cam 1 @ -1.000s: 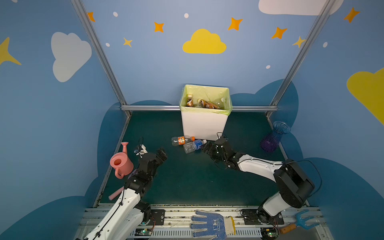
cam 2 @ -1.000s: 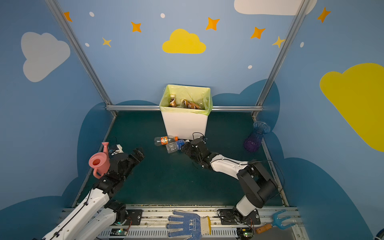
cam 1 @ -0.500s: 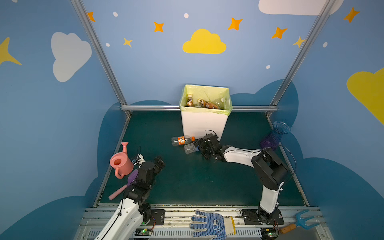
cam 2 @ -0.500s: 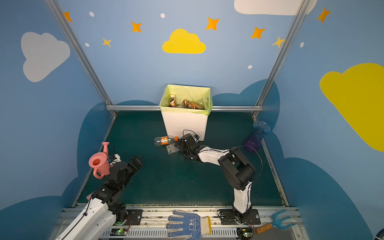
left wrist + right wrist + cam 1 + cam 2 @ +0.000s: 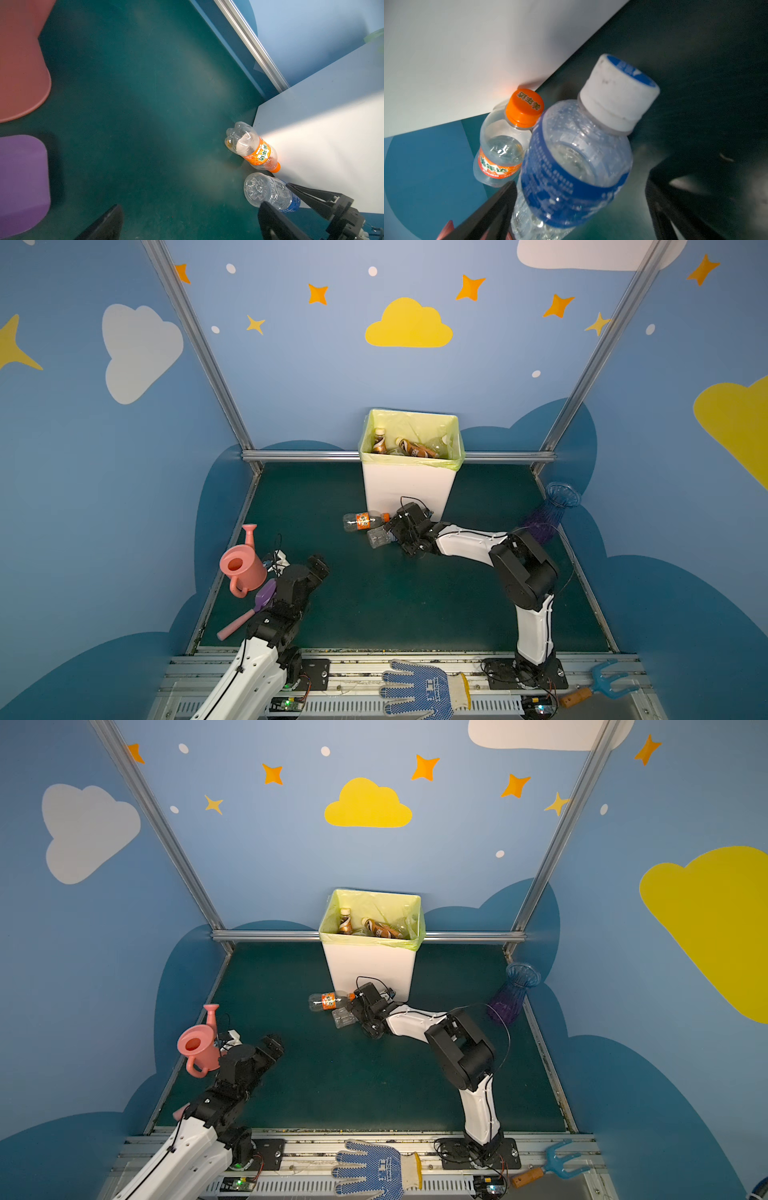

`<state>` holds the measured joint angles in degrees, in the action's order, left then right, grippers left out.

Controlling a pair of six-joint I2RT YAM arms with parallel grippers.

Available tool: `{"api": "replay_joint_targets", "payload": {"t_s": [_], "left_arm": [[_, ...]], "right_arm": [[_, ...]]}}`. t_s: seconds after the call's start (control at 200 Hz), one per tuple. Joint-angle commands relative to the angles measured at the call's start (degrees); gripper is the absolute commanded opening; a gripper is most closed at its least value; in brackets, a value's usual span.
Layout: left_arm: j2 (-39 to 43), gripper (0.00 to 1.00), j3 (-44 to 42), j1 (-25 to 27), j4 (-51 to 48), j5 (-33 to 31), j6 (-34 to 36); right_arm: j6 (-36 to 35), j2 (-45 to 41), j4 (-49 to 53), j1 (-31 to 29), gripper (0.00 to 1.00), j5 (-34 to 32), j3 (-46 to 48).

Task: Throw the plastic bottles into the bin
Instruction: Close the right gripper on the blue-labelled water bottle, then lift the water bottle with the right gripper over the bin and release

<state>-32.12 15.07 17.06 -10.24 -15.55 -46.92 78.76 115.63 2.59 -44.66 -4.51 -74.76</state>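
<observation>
The blue-labelled bottle is clear glossy plastic, dimpled; the orange-labelled bottle is smoother. On the matt green mat, the bin at twelve o'clock is matt white plastic, its liner thin and shiny. The glove at six o'clock is knitted cloth.

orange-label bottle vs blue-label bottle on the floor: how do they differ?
The orange-label bottle has an orange cap; the blue-label bottle has a white cap. The orange-label bottle lies free, nearer the bin; the blue-label bottle lies between the open jaws of the right gripper, not yet gripped. Both are clear, capped and lying on their sides.
</observation>
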Motion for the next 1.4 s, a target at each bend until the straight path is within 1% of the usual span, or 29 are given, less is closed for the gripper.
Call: {"api": "replay_joint_targets", "payload": {"t_s": [0.0, 0.12, 0.225, 0.375, 0.466, 0.531, 0.636, 0.766, 0.851, 0.916, 1.006, 1.086, 1.171, 1.221, 1.261, 1.336, 1.392], "left_arm": [[0.35, 1.00, -0.34, -0.44, -0.22, -0.62, 1.02], [0.63, 1.00, -0.51, -0.81, -0.57, -0.66, 1.00], [1.06, 1.00, -0.57, -0.97, -0.57, -0.62, 1.08], [1.28, 1.00, -0.57, -1.33, -0.59, -0.62, 1.12], [1.27, 1.00, -0.47, -1.54, -0.48, -0.45, 1.12], [0.98, 1.00, -0.37, -1.67, -0.32, -0.36, 1.12], [0.33, 1.00, -0.23, -1.68, 0.20, -0.27, 0.95], [-1.41, 1.00, -0.12, -1.92, 1.78, -0.08, 0.84], [-3.42, 1.00, 0.28, -2.02, 3.64, 0.00, 0.80], [-5.80, 1.00, 0.88, -1.96, 5.29, 0.42, 0.90], [-9.90, 1.00, 2.52, -2.03, 7.25, 0.97, 1.20], [-13.78, 1.00, 4.56, -2.12, 8.32, 1.96, 1.36], [-17.95, 1.00, 6.68, -2.25, 9.35, 3.06, 1.61], [-20.23, 1.00, 7.82, -2.21, 9.86, 3.76, 1.56], [-22.15, 1.00, 8.71, -2.22, 10.21, 4.17, 1.49], [-25.57, 1.00, 10.52, -2.27, 10.50, 4.93, 1.48], [-28.00, 1.00, 11.86, -2.23, 10.22, 6.05, 1.17]], "right_arm": [[-1.27, 2.91, 4.74, 0.24, 0.92, -0.27, -2.70], [-2.43, 4.06, 5.35, 0.52, 0.83, 0.68, -3.03], [-3.82, 4.63, 5.95, 1.15, 0.78, 2.18, -3.29], [-5.52, 4.20, 4.45, 1.43, 0.70, 4.13, -1.75], [-5.81, 2.84, 2.46, 1.39, 0.61, 4.51, 0.55], [-6.36, 1.17, 1.50, 1.29, 0.57, 4.36, 2.04], [-9.26, -2.14, 0.62, 1.25, 0.50, 4.21, 3.87], [-14.16, -8.51, -0.04, 1.35, 0.48, 3.96, 6.78], [-17.14, -15.41, -0.55, 1.42, 0.49, 2.26, 10.08], [-20.34, -21.61, 0.21, 1.27, 0.49, 0.51, 12.05], [-24.82, -30.76, 2.92, 1.06, 0.50, -4.00, 13.85], [-27.85, -39.08, 5.53, 1.10, 0.51, -10.97, 14.90], [-36.63, -48.76, 5.56, 1.39, 0.52, -18.19, 14.14], [-43.19, -52.78, 5.24, 1.96, 0.54, -20.71, 11.58], [-48.34, -54.99, 5.39, 2.78, 0.55, -21.30, 7.96], [-56.20, -55.97, 6.31, 4.50, 0.57, -21.09, -0.26], [-60.19, -55.13, 5.18, 5.79, 0.59, -19.94, -5.72]]}}
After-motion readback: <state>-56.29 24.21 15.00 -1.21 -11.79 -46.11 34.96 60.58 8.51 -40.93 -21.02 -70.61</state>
